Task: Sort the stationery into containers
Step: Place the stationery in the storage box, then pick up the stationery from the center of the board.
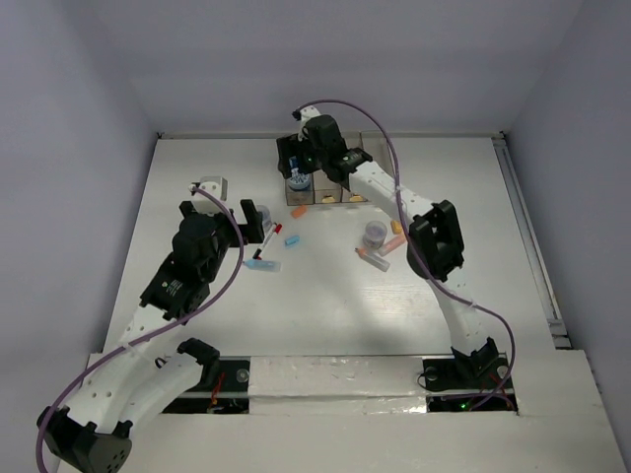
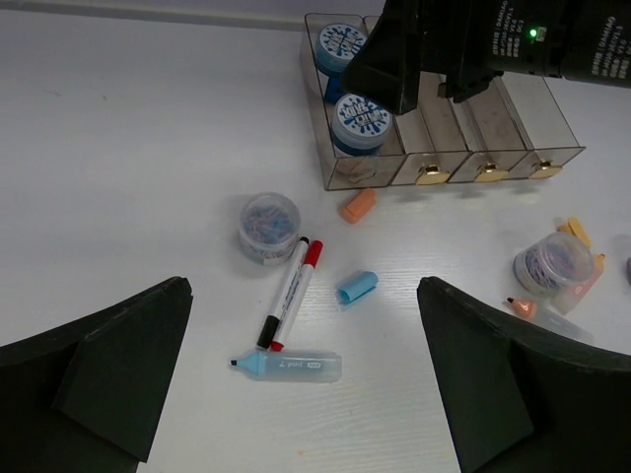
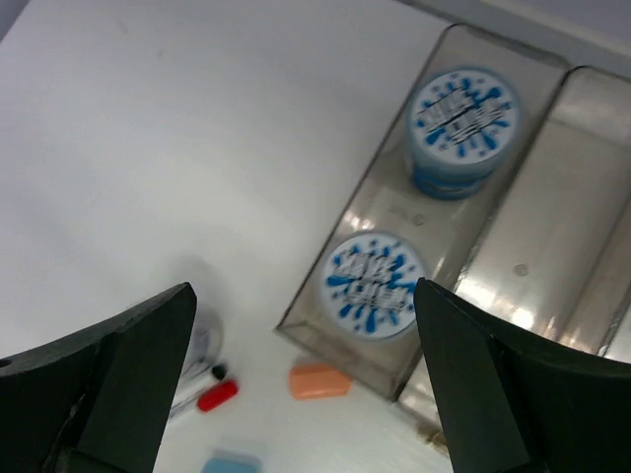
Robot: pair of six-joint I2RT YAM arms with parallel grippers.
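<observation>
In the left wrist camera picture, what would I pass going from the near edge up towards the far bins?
A light-blue highlighter → light-blue cap → orange cap → nearer blue-topped roll → farther blue-topped roll, both rolls in one bin.

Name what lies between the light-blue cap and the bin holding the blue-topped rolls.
A short orange piece lies there, nearer the bin than the light-blue cap; otherwise the stretch is bare. The left wrist view shows it clearly.
</observation>
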